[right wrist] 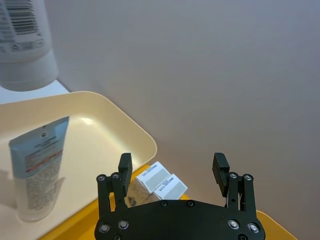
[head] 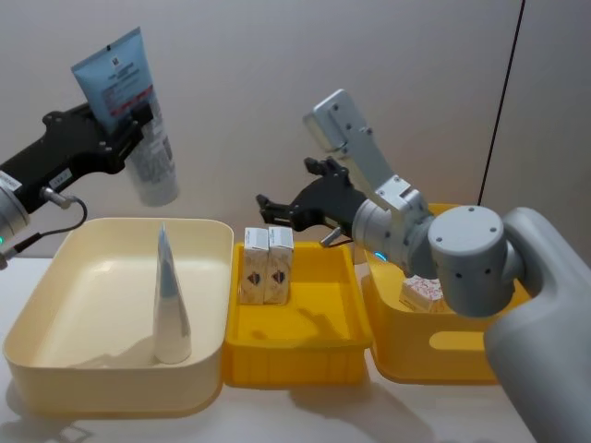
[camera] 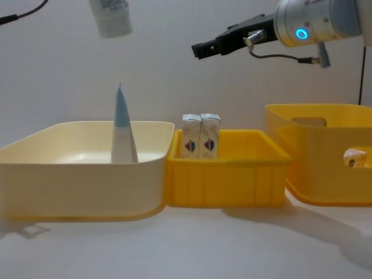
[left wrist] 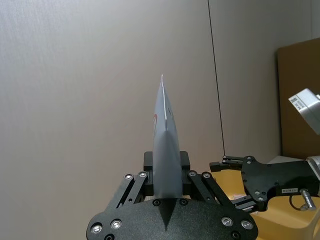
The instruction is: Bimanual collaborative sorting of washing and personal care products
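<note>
No word, brand or number can be read anywhere. The held tube [head: 115, 78], at the upper left of the head view in the left hand [head: 129, 125], carries a small dark square mark and rows of fine print, all too small to make out. Its capped end, at the upper left of the right wrist view, shows a barcode with illegible digits. The standing tube [right wrist: 37, 165] bears red and dark lines, unreadable. The two cartons [camera: 200, 136] show a red-and-blue emblem and white labels with tiny print.

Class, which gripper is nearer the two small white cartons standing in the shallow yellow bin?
Right. The right gripper hovers open above the small white cartons; the left gripper holds a light-blue-and-white squeeze tube high over the cream plastic bin.
</note>
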Robot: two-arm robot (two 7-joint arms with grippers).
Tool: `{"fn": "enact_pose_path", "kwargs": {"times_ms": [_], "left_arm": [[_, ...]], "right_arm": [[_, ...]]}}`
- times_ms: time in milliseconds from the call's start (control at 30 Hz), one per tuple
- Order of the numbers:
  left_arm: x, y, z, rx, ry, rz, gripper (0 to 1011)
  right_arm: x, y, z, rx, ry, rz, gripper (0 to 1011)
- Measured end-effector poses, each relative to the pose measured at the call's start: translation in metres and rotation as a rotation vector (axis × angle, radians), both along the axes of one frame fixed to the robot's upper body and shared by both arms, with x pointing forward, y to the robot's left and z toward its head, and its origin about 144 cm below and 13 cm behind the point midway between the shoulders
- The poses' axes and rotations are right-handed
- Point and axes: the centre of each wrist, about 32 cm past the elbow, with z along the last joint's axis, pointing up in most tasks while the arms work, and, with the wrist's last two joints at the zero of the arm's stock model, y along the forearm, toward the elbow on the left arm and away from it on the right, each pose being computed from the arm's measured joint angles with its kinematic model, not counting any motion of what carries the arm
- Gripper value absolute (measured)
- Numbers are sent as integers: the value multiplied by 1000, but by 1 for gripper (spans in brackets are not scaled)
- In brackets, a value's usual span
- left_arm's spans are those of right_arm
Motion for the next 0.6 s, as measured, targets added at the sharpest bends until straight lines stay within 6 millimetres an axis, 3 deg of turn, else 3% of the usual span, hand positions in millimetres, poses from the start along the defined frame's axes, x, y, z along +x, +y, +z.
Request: {"fn": "enact_pose_path", "kwargs": {"times_ms": [600], "left_arm": [[-5, 8, -5, 25, 20, 46, 278]], "right_arm": [[5, 4, 5, 24, 31, 170, 1001]]}}
